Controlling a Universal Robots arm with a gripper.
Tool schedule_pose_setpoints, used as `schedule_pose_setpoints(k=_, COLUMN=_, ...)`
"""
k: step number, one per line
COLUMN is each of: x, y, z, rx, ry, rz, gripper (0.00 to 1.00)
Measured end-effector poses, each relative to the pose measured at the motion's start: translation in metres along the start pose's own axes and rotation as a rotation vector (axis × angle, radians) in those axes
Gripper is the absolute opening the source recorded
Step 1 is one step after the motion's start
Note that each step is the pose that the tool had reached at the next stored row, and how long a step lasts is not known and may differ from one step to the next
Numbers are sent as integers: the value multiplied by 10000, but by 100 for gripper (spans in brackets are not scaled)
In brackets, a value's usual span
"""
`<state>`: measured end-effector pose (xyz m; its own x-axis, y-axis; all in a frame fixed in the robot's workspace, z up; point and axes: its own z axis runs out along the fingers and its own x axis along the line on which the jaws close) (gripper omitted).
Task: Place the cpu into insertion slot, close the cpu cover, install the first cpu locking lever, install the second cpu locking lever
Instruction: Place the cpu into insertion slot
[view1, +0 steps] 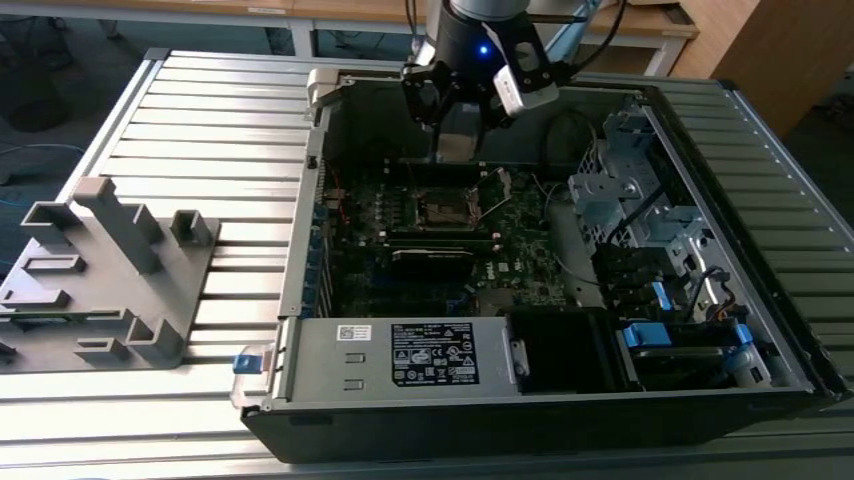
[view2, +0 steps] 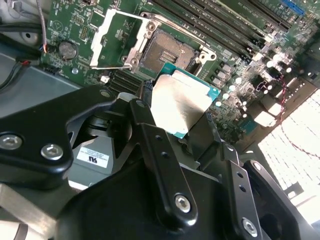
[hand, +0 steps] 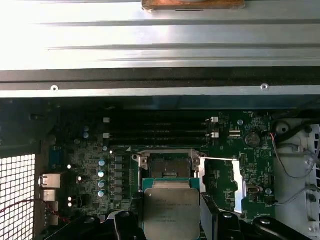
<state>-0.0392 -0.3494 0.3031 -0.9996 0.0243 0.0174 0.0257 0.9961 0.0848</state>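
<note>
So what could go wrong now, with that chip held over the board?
The cpu sits in the pincer, not yet in the open slot; if it comes down tilted or off-centre, it may jam or damage it. It looks pinched only by its edges, so it might slip. The cover stands open beside the slot; a sideways drift could bump it.

Jaws on cpu (view2: 180, 102), near insertion slot (view2: 165, 52)
</note>
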Motion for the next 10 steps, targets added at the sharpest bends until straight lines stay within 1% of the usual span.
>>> schedule_pose_setpoints(k=2, x=-1, y=-2, z=33, rx=32, ry=0, rz=-13, gripper=54)
schedule_pose_setpoints(k=4, x=-1, y=-5, z=61, rx=90, ry=0, rz=-31, gripper=54)
schedule_pose_setpoints(k=6, x=-2, y=-7, z=92, rx=128, ry=3, rz=-57, gripper=54)
schedule_pose_setpoints(k=7, x=-2, y=-8, z=104, rx=140, ry=3, rz=-69, gripper=54)
schedule_pose_setpoints(k=10, x=-1, y=-5, z=107, rx=150, ry=4, rz=-75, gripper=54)
